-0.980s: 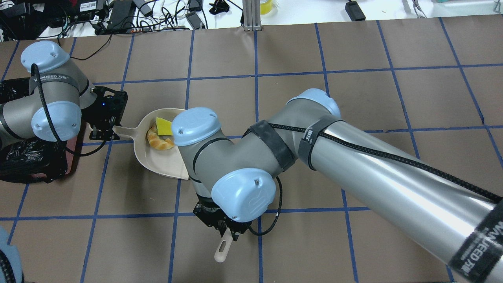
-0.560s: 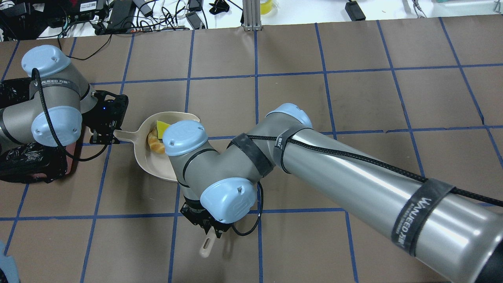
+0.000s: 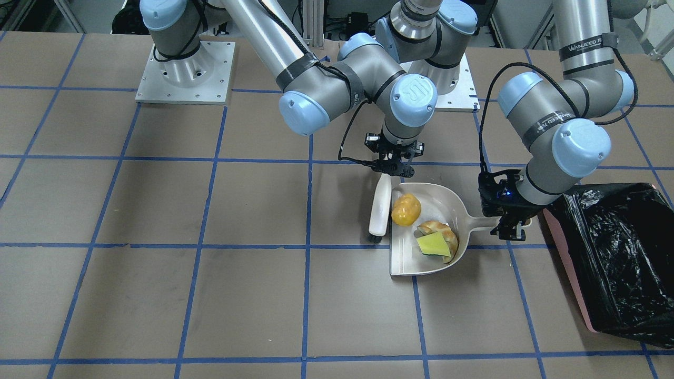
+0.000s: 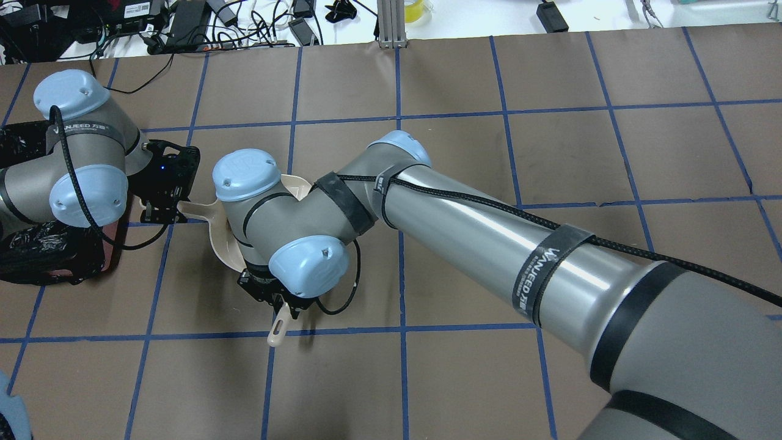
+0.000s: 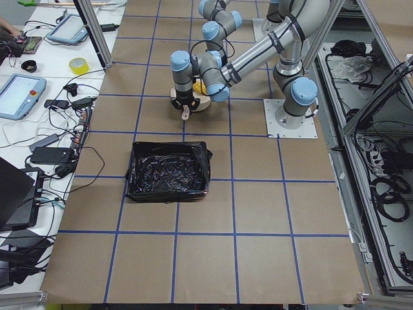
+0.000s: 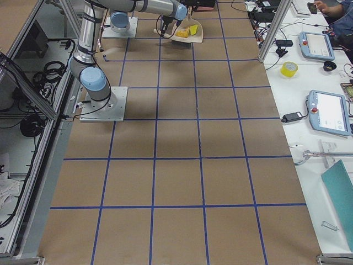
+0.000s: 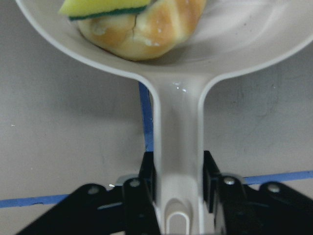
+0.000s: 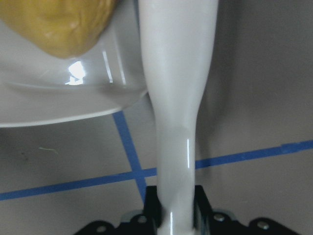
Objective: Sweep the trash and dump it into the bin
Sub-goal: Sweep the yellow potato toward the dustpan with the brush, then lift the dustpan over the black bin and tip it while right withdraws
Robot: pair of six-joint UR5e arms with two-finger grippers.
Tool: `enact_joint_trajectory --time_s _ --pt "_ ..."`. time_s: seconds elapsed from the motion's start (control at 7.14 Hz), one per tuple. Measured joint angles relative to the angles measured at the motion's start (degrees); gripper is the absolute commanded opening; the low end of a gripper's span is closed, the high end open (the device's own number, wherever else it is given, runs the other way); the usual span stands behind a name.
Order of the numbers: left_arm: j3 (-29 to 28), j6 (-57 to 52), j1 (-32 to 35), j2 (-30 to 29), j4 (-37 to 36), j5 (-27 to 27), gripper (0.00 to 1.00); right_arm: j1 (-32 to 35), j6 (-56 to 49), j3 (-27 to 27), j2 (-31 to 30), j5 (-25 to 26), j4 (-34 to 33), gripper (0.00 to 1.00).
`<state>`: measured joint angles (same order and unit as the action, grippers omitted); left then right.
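Orange-yellow first: found the glossy potato-like lump (image 3: 405,209) inside the cream-white plastic dustpan (image 3: 408,260), close behind its open lip. Found beside it, deeper toward the handle, the curved orange-tan croissant-like piece with a yellow-green wedge (image 3: 438,238).

Saw the cream-white hand brush (image 3: 380,208) laid along that lip, just beside the lump; could not tell whether touching. Saw its handle clenched in the right gripper (image 3: 392,163). Saw the pan's handle clamped in the left gripper (image 3: 508,226), plain in the left wrist view.

Placed the rectangular pink bin (image 3: 616,252), lined with crinkly black plastic, just beyond that handle, on the left arm's side. Read the pan's long axis, lip to handle, as aimed nearly at it, with the mouth facing away. Judged the left arm much the nearer, and the coming move a lift, a carry over the rim and a tip. Judged too that the brush had to clear the lip first.

Against the overhead view a second before: noted the right arm swung across toward the left arm, now hiding both pieces from above, with the brush handle drawn in. Noted the pan and the left gripper about where they had been.
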<state>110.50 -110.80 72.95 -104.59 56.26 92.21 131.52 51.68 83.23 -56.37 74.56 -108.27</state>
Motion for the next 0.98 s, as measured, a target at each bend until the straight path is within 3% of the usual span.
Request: enact_joint_trajectory --time_s 0.56,0.98 --pt "-1.41 -0.72 -0.64 -0.28 -0.15 -1.23 0.00 0.16 -4.18 -1.76 0.91 -2.22 -4.08 0.00" --pt "-2.11 -1.25 -4.31 -1.00 0.04 -8.13 0.00 -0.76 -9.01 -1.49 0.07 3.08 -1.30 0.00"
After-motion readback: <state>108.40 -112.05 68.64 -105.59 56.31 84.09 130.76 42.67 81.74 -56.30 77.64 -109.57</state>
